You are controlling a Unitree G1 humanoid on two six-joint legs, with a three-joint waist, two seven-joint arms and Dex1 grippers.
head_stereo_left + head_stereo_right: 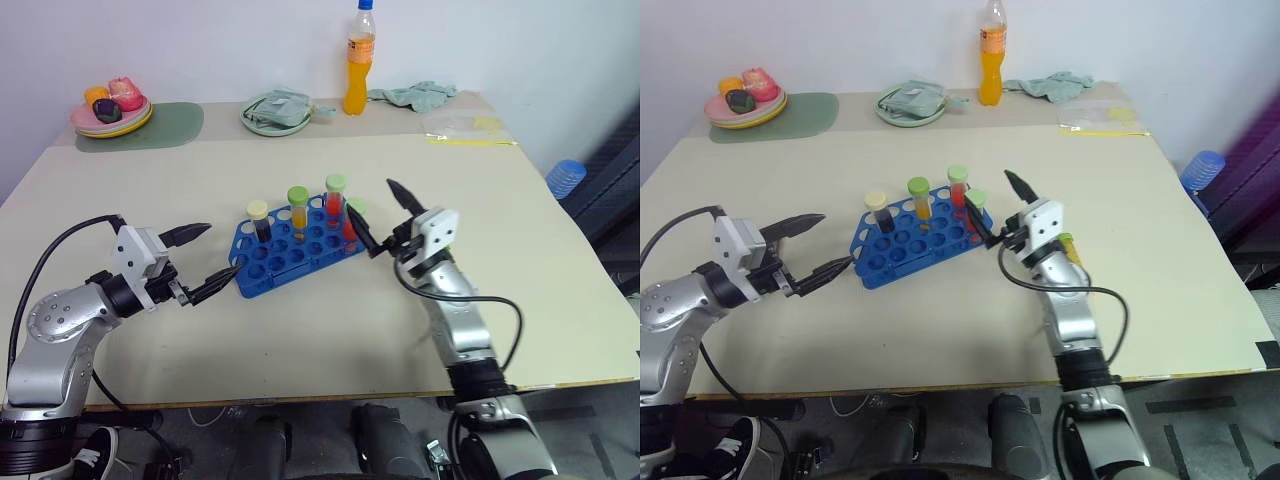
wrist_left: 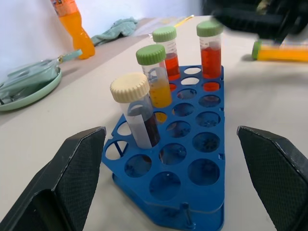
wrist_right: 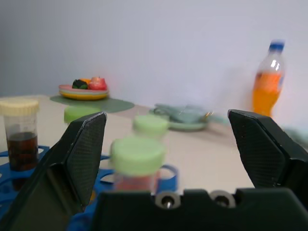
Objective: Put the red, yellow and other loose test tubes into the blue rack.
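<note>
We find the left black two-fingered tool [image 1: 205, 262] hovering level near the counter's near left edge, its fingers spread wide apart and empty, pointing at the left end of the blue plastic test-tube rack [image 1: 290, 258]. The rack stands near the middle of the beige wooden counter [image 1: 300, 340].

Four capped tubes stand upright in the rack. From left to right we note a cream-capped tube of dark liquid [image 1: 259, 221], a green-capped tube of yellow liquid [image 1: 298, 207], a green-capped tube of red liquid [image 1: 335, 200], and a second green-capped tube of red liquid [image 1: 353, 222] at the rack's right end.

The right black two-fingered tool [image 1: 385, 217] sits just beside the rack's right end, tilted upward, its fingers wide apart with nothing between them. The last red tube stands free next to its lower finger.

One loose green-capped tube of yellow liquid [image 2: 281, 50] lies on its side on the counter to the right of the rack, partly hidden behind the right tool's wrist in the head views.
</note>
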